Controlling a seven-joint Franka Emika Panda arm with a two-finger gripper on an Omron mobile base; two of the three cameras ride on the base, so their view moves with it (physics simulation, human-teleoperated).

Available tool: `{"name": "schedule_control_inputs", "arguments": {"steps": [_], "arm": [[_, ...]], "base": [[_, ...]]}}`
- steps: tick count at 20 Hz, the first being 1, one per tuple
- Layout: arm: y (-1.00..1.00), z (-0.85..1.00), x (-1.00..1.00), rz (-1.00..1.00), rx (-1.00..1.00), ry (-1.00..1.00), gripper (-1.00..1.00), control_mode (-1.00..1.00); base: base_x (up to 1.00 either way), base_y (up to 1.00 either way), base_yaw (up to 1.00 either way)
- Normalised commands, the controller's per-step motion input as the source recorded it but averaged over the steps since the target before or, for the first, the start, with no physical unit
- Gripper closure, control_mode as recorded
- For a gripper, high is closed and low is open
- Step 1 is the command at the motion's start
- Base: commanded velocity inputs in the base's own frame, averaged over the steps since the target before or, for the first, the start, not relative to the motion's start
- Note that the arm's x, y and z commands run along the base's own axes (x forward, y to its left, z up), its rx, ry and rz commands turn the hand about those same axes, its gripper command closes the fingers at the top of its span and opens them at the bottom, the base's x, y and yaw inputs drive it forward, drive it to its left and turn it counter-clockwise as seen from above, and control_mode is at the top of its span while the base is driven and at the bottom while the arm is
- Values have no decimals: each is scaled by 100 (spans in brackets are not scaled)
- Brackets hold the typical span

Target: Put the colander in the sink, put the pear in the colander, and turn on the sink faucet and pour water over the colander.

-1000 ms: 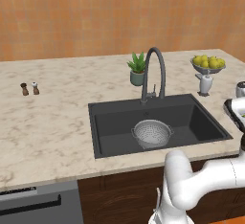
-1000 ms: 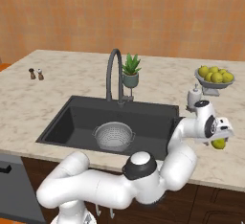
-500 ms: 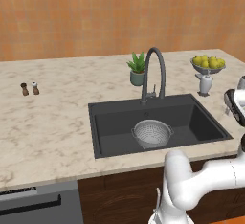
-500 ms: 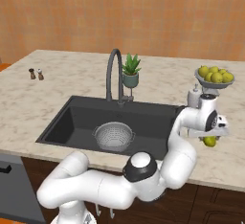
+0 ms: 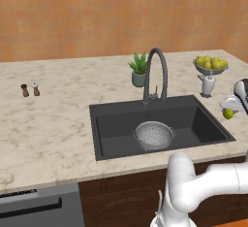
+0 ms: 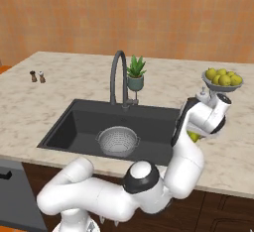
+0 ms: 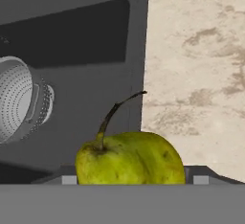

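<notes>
Gripping the small yellow-green pear (image 7: 130, 158) between its two dark finger tips, the white arm's two-finger gripper (image 7: 134, 180) holds the fruit at the 6 o'clock edge of the hand view, the jaws closed on its sides. The pear is plump, its skin mottled with darker green and brown, and a thin curved brown stem rises toward 12 o'clock. Behind it lie the large rectangular matte black sink (image 7: 86, 74) and, at 3 o'clock, the beige marbled stone counter (image 7: 196, 65); the round grey perforated metal colander (image 7: 19, 98) sits at 9 o'clock, inside the basin. In the right base view the pear (image 6: 193, 136) shows as a sliver at the wrist, over the sink's right rim, and the colander (image 6: 117, 141) stands on the basin floor, below the tall dark grey gooseneck faucet (image 6: 117, 77). The left base view gives the pear (image 5: 228, 114) at 3 o'clock, and the grey footed bowl of yellow fruit (image 5: 210, 65) at 2 o'clock.
</notes>
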Motion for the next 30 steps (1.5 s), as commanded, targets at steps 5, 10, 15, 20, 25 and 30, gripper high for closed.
{"name": "schedule_control_inputs", "arguments": {"steps": [5,10,15,20,25,30], "arm": [[100,16,3,-3,34,-24,100,-100],[100,-4,26,-14,16,-20,100,-100],[100,-22,77,-10,0,1,100,-100],[100,-25,76,0,-20,31,100,-100],[67,-19,39,1,-9,19,100,-100],[0,-51,-25,0,0,11,100,-100]], "base": [[0,0,0],[0,0,0],[0,0,0],[0,0,0],[0,0,0],[0,0,0]]}}
